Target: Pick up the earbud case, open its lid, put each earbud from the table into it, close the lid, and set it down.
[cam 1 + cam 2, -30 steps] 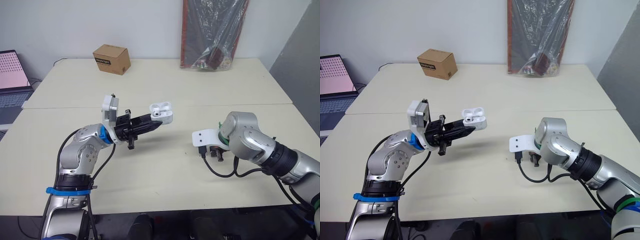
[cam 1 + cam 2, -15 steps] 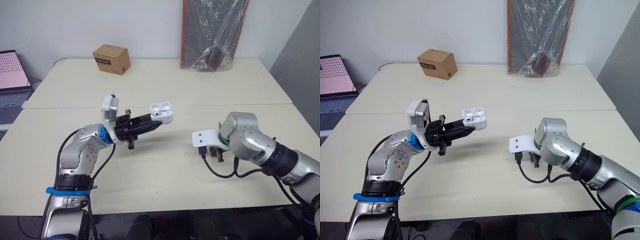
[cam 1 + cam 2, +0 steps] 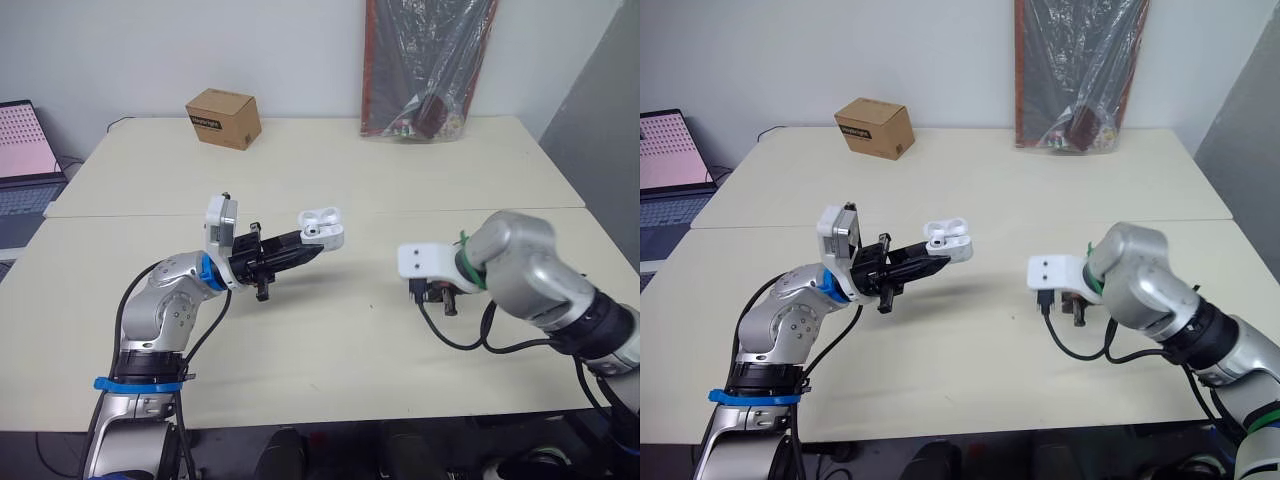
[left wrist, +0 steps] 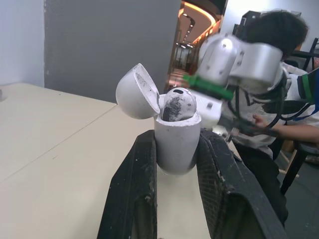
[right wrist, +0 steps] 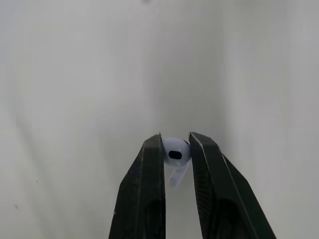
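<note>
My left gripper (image 3: 312,238) is shut on the white earbud case (image 3: 323,228), held above the table left of centre. The case (image 4: 175,137) stands upright between the fingers (image 4: 133,199) with its lid (image 4: 137,92) hinged open and one earbud (image 4: 179,103) seated inside. At the right, my right gripper (image 5: 175,144) is shut on a white earbud (image 5: 175,154), pinched by its head with the stem hanging down. The right gripper (image 3: 440,296) hangs a little above the table (image 3: 330,350), pointing down.
A small cardboard box (image 3: 223,118) sits at the back left of the table. A plastic-wrapped dark board (image 3: 425,65) leans on the wall at the back. A laptop (image 3: 25,140) stands on a desk at far left. A seated person (image 4: 279,119) is behind the right arm.
My right arm has lifted off the table and shifted slightly right, carrying the earbud up with it. The left gripper and the case have barely moved.
</note>
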Tool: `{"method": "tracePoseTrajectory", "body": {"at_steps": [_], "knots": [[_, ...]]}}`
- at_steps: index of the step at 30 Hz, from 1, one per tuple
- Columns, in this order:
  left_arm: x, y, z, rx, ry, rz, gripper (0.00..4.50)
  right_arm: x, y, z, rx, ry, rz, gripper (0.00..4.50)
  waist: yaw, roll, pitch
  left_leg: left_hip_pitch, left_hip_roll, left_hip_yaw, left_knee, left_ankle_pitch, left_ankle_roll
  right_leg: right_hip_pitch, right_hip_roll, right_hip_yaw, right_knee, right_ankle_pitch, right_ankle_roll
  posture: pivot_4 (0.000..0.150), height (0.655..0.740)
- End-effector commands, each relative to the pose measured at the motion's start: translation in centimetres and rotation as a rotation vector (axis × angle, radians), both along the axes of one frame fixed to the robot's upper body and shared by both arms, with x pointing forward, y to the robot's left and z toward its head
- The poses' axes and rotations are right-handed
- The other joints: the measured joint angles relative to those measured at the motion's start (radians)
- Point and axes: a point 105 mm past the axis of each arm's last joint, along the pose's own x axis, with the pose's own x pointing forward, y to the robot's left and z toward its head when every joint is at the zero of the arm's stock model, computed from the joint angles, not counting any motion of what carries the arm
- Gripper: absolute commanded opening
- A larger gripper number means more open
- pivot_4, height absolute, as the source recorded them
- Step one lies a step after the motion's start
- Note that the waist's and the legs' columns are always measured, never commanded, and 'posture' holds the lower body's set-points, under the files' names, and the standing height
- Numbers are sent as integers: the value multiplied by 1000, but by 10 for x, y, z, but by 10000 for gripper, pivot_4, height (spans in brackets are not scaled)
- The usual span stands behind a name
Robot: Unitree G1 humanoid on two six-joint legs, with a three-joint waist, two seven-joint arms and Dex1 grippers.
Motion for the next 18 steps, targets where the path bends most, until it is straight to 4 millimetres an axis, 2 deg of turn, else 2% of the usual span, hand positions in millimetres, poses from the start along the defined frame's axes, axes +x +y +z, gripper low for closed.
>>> {"method": "tracePoseTrajectory", "body": {"at_steps": [1,4,6,9,11,15,18], "knots": [[3,1,5,-11,-46,4,7229,-13,8,20,201,16,-31,3879,1,0,0,0,0,0,0,0,0,0,0,0,0,0,0,1500,7400],[8,1,1,-16,-42,12,7229,-17,20,34,419,-34,-30,3879,1,0,0,0,0,0,0,0,0,0,0,0,0,0,0,1500,7400],[11,1,-2,-18,-35,13,7229,-23,27,42,564,1,-57,3879,1,0,0,0,0,0,0,0,0,0,0,0,0,0,0,1500,7400],[13,-1,-5,-17,-25,3,7229,-29,44,69,820,-12,-67,3879,0,0,0,0,0,0,0,0,0,0,0,0,1,0,0,1500,7400],[14,-2,-5,-16,-25,0,7229,-30,49,77,886,-12,-76,3879,1,0,0,0,0,-1,0,0,0,0,0,0,1,0,0,1500,7400],[18,-4,-4,-20,-32,3,7229,-24,66,108,1099,-41,-129,3879,0,0,0,0,0,0,0,0,0,0,0,0,2,0,0,1500,7400],[20,-6,-4,-23,-36,6,7229,-21,74,121,1172,-97,-142,3879,0,0,0,0,0,-1,-1,0,0,-1,1,0,3,0,0,1500,7400]]}}
